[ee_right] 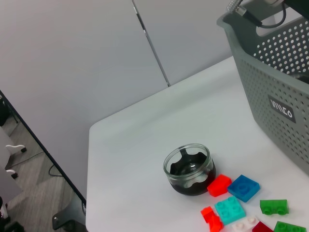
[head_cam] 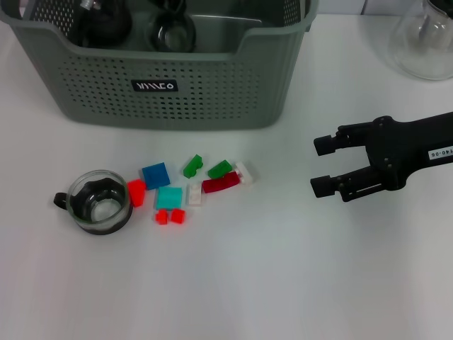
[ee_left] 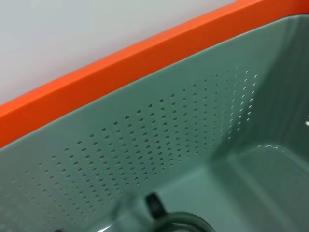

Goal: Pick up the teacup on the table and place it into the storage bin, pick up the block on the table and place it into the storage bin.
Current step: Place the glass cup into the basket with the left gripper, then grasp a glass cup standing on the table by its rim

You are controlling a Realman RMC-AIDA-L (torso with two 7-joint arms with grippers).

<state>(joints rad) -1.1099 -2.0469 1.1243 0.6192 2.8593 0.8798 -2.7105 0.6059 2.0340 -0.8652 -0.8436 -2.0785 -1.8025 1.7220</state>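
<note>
The right gripper (head_cam: 320,165) hovered spread over the surface (head_cam: 283,283), well apart from the teacup (head_cam: 100,201) and blocks (head_cam: 191,185); the left gripper's state could not be told.

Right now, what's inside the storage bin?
In the storage bin, one dark round glass item shows at the back; its front wall hides the rest of the floor. The teacup sits outside on the table.

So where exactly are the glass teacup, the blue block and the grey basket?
teacup (head_cam: 101,201), head view, on its glass rim and dark inside.
blue block (head_cam: 156,174), head view, on its top face.
storage bin (head_cam: 212,88), head view, on its perforated front wall.
</note>
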